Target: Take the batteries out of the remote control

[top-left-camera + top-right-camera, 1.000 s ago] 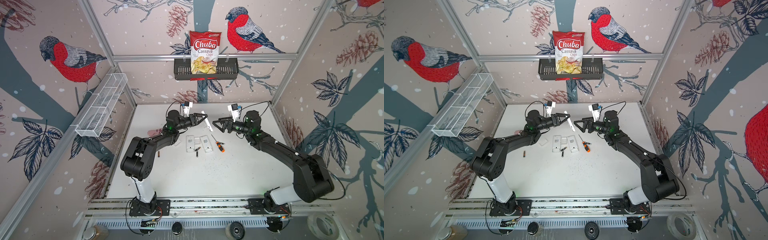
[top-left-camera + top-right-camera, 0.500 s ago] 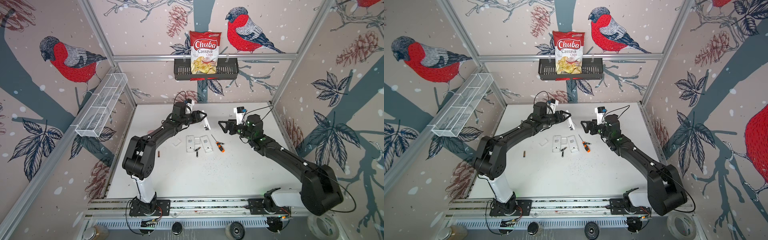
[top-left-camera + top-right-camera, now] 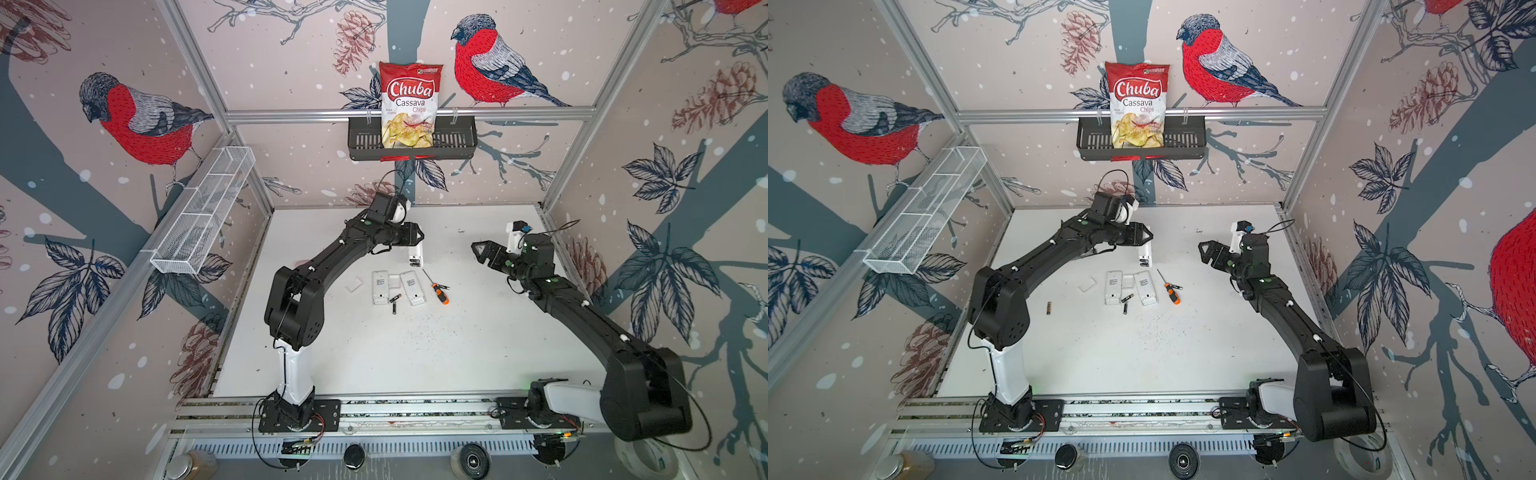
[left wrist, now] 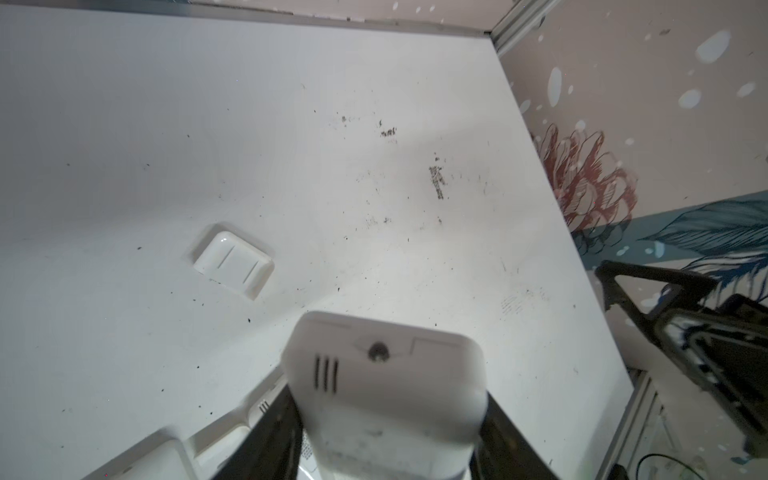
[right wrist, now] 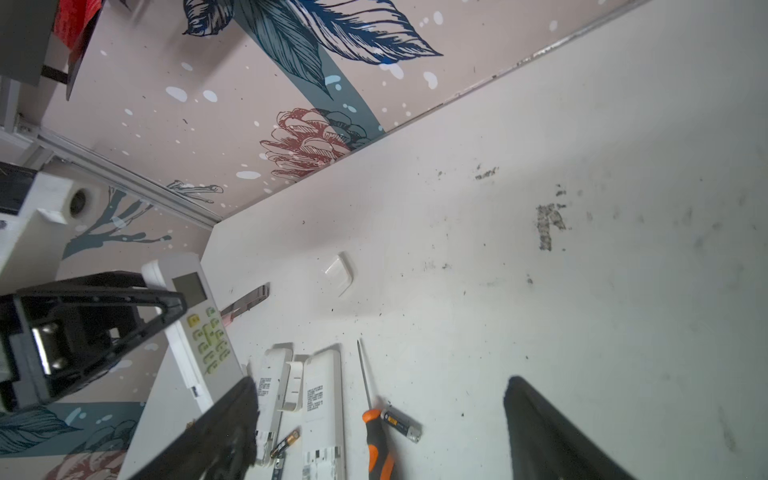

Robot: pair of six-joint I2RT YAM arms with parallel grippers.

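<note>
My left gripper (image 3: 415, 240) is shut on a white remote control (image 3: 416, 257) that hangs end-down above the table's back middle; in the left wrist view its fingers (image 4: 270, 436) clamp the remote's (image 4: 386, 395) sides. The right gripper (image 3: 482, 251) hovers open and empty, well to the right; the right wrist view shows its fingers (image 5: 552, 432) spread wide. Two more remotes (image 3: 380, 286) (image 3: 412, 288) lie face down. Loose batteries (image 3: 395, 303) rest between them, one (image 5: 401, 424) by the screwdriver and one (image 3: 1049, 307) far left.
An orange-and-black screwdriver (image 3: 436, 289) lies right of the remotes. A white battery cover (image 3: 353, 285) sits to their left and another (image 3: 394, 280) between them. A black basket (image 3: 457, 139) with a chips bag hangs on the back wall, and a wire shelf (image 3: 203, 212) on the left wall.
The right gripper has drawn back to the right, away from the left one. The left gripper has sunk a little and turned the remote so it hangs downward.
</note>
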